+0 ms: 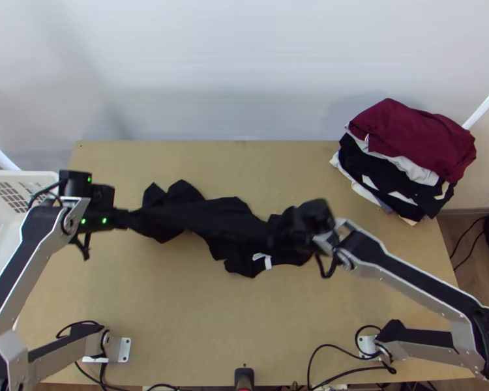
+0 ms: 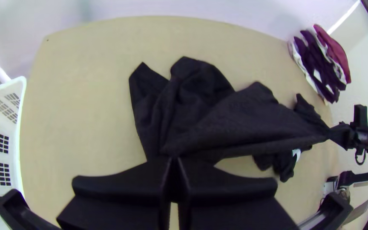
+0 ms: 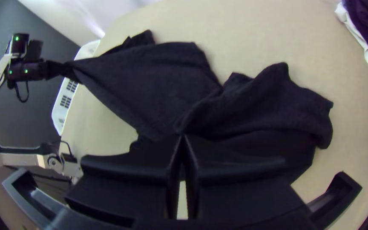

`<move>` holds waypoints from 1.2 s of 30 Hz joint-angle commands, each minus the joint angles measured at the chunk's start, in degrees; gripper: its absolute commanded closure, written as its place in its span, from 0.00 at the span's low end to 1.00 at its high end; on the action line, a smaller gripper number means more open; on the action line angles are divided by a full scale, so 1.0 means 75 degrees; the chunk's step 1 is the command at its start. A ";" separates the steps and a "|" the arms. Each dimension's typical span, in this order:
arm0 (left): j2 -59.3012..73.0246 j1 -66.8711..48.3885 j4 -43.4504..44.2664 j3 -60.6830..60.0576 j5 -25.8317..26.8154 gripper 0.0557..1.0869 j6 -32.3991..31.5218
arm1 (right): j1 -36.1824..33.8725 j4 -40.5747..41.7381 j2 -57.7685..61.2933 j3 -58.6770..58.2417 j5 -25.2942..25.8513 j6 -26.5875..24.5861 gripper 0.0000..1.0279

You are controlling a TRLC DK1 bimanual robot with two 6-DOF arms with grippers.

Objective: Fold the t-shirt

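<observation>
Evidently, folding has barely begun, as the black t-shirt [image 1: 226, 210] lies bunched midway between the left and right edges of the table [image 1: 179, 313], left gripper [image 2: 173, 159] and right gripper [image 3: 183, 137] each pinching cloth, with flattening and every fold left.

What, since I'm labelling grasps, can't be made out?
T-shirt part in left gripper: left wrist view, covered by fingers.
Part in right gripper: right wrist view, covered by fingers.
White patch: top view, too small to identify.
Basket: outer side cut by top view's left edge.
</observation>
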 commanded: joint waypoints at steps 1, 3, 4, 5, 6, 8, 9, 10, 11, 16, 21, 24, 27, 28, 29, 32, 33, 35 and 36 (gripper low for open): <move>-0.0447 -0.0014 -0.0513 -0.0334 0.0195 0.96 0.0584 | 0.0621 -0.0076 -0.0176 -0.0355 0.0027 0.0142 0.97; -0.0553 -0.0143 -0.0595 -0.0369 0.0195 0.91 0.0631 | 0.0668 -0.0005 -0.0164 -0.0378 0.0027 0.0119 0.95; -0.0553 -0.0237 -0.0619 -0.0322 0.0207 0.73 0.0619 | 0.0645 -0.0005 -0.0164 -0.0355 0.0027 0.0119 0.81; -0.0576 -0.0331 -0.0689 -0.0275 0.0218 0.52 0.0619 | 0.0575 -0.0005 -0.0211 -0.0320 0.0027 0.0119 0.59; -0.0588 -0.0378 -0.0712 -0.0240 0.0242 0.33 0.0619 | 0.0457 -0.0029 -0.0293 -0.0285 0.0027 0.0119 0.37; -0.0588 -0.0436 -0.0724 -0.0111 0.0359 0.20 0.0619 | 0.0282 -0.0099 -0.0527 -0.0167 0.0016 0.0072 0.29; -0.0588 -0.0436 -0.0701 -0.0064 0.0359 0.18 0.0584 | 0.0129 -0.0123 -0.0656 -0.0097 0.0016 0.0060 0.29; -0.0576 -0.0436 -0.0654 -0.0017 0.0359 0.17 0.0537 | -0.0011 -0.0205 -0.0797 -0.0015 0.0004 0.0048 0.29; -0.0553 -0.0436 -0.0654 0.0030 0.0359 0.17 0.0513 | -0.0093 -0.0287 -0.0914 0.0067 0.0016 0.0013 0.29; -0.0494 -0.0331 -0.0619 0.0123 0.0359 0.17 0.0467 | -0.0890 -0.0744 -0.1289 0.0137 -0.0078 -0.0315 0.29; -0.0471 -0.0331 -0.0630 0.0159 0.0359 0.17 0.0455 | -0.1863 -0.1048 -0.0844 -0.0167 -0.0137 -0.0444 0.29; -0.0459 -0.0331 -0.0654 0.0182 0.0359 0.18 0.0455 | -0.2379 -0.1072 -0.0504 -0.0191 -0.0148 -0.0362 0.29; -0.0459 -0.0331 -0.0677 0.0194 0.0359 0.18 0.0455 | -0.2742 -0.1130 -0.0058 -0.0156 -0.0183 -0.0221 0.29; -0.0459 -0.0331 -0.0689 0.0205 0.0359 0.18 0.0455 | -0.2789 -0.1130 0.0071 -0.0156 -0.0183 -0.0198 0.29; -0.0459 -0.0331 -0.0701 0.0217 0.0359 0.18 0.0455 | -0.2847 -0.1142 0.0176 -0.0167 -0.0183 -0.0186 0.29; -0.0459 -0.0331 -0.0724 0.0229 0.0359 0.18 0.0455 | -0.2929 -0.1189 0.0469 -0.0179 -0.0183 -0.0174 0.29; -0.0459 -0.0331 -0.0724 0.0217 0.0347 0.18 0.0455 | -0.2953 -0.1201 0.0574 -0.0191 -0.0183 -0.0174 0.30; -0.0459 -0.0319 -0.0747 0.0217 0.0347 0.18 0.0455 | -0.2976 -0.1259 0.0715 -0.0191 -0.0183 -0.0186 0.32; -0.0459 -0.0307 -0.0747 0.0205 0.0347 0.18 0.0455 | -0.2988 -0.1248 0.0738 -0.0191 -0.0183 -0.0174 0.41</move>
